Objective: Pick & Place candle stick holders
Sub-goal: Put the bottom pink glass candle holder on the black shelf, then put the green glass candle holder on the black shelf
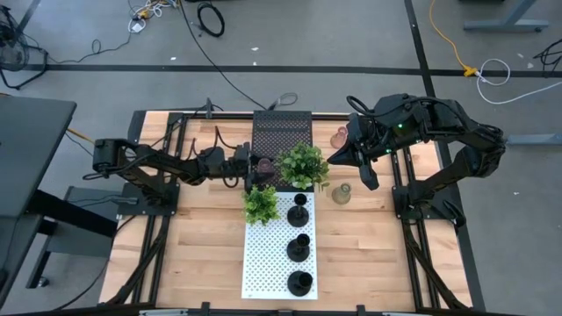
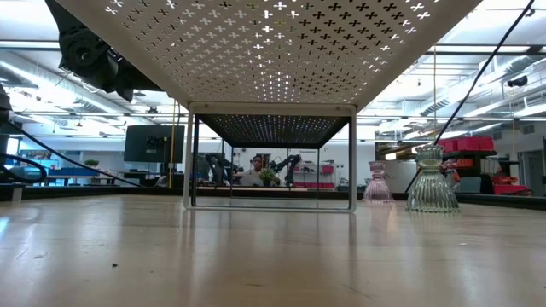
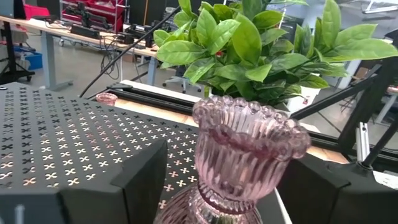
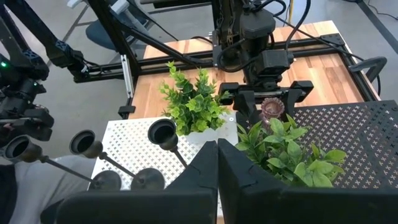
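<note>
Two leafy potted plants crowd the middle of the desk (image 1: 369, 254): the larger plant (image 1: 303, 165) stands at the near edge of the black perforated shelf (image 1: 283, 132), and the smaller plant (image 1: 261, 204) sits on the far left corner of the white perforated panel (image 1: 263, 263). Three black candle stick holders (image 1: 299, 247) stand in a row along the panel's right side, one behind another toward the desk's front edge. A greenish glass holder (image 1: 341, 194) stands on bare wood just right of the panel's far end, and a pink glass holder (image 1: 339, 137) stands near the shelf's right edge, toward the back of the desk.

The left gripper (image 1: 248, 165) reaches in level from the left side, its jaws open around a third, purple-pink ribbed glass holder (image 3: 245, 149) low on its body, just over the shelf's near left part and right beside the large plant; whether the holder's foot touches the shelf is hard to judge. The right gripper (image 4: 217, 180) hangs above the desk's right half, near the pink holder, its jaws pressed together.

The desk is pale wood planking on a black frame. Around it lie grey floor, loose cables, and, beyond, workbenches and monitors.
</note>
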`<action>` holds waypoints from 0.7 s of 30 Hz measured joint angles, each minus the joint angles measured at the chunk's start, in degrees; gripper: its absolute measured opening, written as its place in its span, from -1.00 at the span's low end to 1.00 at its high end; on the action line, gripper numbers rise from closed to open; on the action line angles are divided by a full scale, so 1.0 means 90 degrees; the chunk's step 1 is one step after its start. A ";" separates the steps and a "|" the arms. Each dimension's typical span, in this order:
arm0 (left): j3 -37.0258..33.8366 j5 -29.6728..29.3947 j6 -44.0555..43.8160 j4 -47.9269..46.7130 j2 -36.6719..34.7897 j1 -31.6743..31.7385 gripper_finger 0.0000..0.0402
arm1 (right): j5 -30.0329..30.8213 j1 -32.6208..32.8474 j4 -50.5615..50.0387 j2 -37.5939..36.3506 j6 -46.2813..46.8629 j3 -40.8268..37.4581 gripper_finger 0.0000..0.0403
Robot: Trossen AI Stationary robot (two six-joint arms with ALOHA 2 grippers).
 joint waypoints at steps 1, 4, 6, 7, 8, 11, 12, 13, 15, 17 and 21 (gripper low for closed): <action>0.0000 0.0022 0.0000 0.0007 0.0000 0.0002 0.40 | 0.0000 0.0002 0.0000 0.0000 0.0000 0.0000 -1.00; 0.0002 0.0043 0.0012 0.0054 -0.0010 0.0000 0.43 | 0.0000 0.0000 -0.0004 0.0000 0.0000 0.0000 -1.00; 0.0002 0.0042 0.0015 0.0051 -0.0010 0.0000 0.44 | 0.0000 0.0001 -0.0016 0.0000 0.0000 0.0000 -1.00; 0.0002 0.0042 0.0017 0.0050 -0.0013 0.0000 0.44 | 0.0000 0.0001 -0.0028 0.0000 -0.0001 0.0000 -1.00; 0.0002 0.0044 0.0023 0.0028 -0.0052 0.0000 0.44 | 0.0000 0.0002 -0.0040 0.0000 -0.0002 0.0000 -1.00; 0.0012 0.0059 0.0034 0.0049 -0.0208 0.0000 0.44 | 0.0000 0.0002 -0.0080 0.0000 0.0000 0.0000 -1.00; 0.0012 0.0061 0.0036 0.0034 -0.0289 0.0000 0.44 | 0.0000 0.0000 -0.0080 0.0000 0.0000 0.0000 -1.00; 0.0012 0.0064 0.0041 0.0027 -0.0391 0.0000 0.44 | 0.0001 0.0000 -0.0080 0.0000 0.0000 0.0000 -1.00; 0.0012 0.0070 0.0041 0.0047 -0.0616 0.0000 0.44 | 0.0000 0.0000 -0.0080 0.0000 0.0000 0.0000 -1.00; 0.0012 0.0071 0.0041 -0.0014 -0.0866 0.0000 0.44 | 0.0002 0.0000 -0.0083 0.0000 0.0000 0.0000 -1.00; 0.0012 0.0071 0.0039 -0.0010 -0.1414 0.0000 0.44 | 0.0023 0.0000 -0.0149 0.0000 -0.0024 0.0000 -1.00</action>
